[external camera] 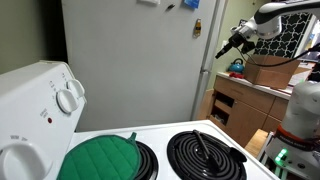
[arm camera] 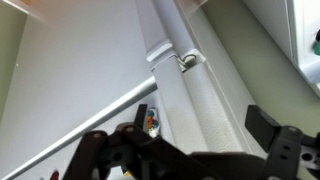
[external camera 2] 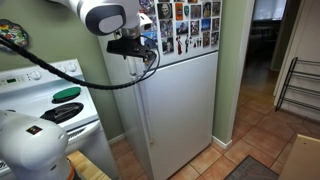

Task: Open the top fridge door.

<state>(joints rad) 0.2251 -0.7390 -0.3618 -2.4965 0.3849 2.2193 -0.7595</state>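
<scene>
Looks like the backing-off step to me. In an exterior view the top fridge door (external camera 2: 185,30), the one plastered with photos and magnets (external camera 2: 200,12), sits a little out from the lower fridge door (external camera 2: 180,110), so it's ajar. The pincer (external camera 2: 147,52) hovers right at the stove-side edge of the fridge, about level with the seam between the two doors. From the stove angle the pincer (external camera: 225,47) is just off the fridge's front corner, past the big grey side wall (external camera: 130,55).

In the wrist view the pincer (arm camera: 195,140) has its fingers (arm camera: 110,150) spread apart with nothing clamped. A white vertical strip (arm camera: 205,105) runs up between them. There's also a small metal bracket (arm camera: 185,60) further up, and I can't tell if it's a hinge or a catch.

My guess for the next move: keep the fingers open and back away from that door's edge.

Around it there's the stove with a green pot holder (external camera: 100,158) and a coil burner (external camera: 205,155) right beside the fridge. Wooden drawers (external camera: 235,105) with a cardboard box (external camera: 270,70) above them sit near the arm. The way back could get tight there.
</scene>
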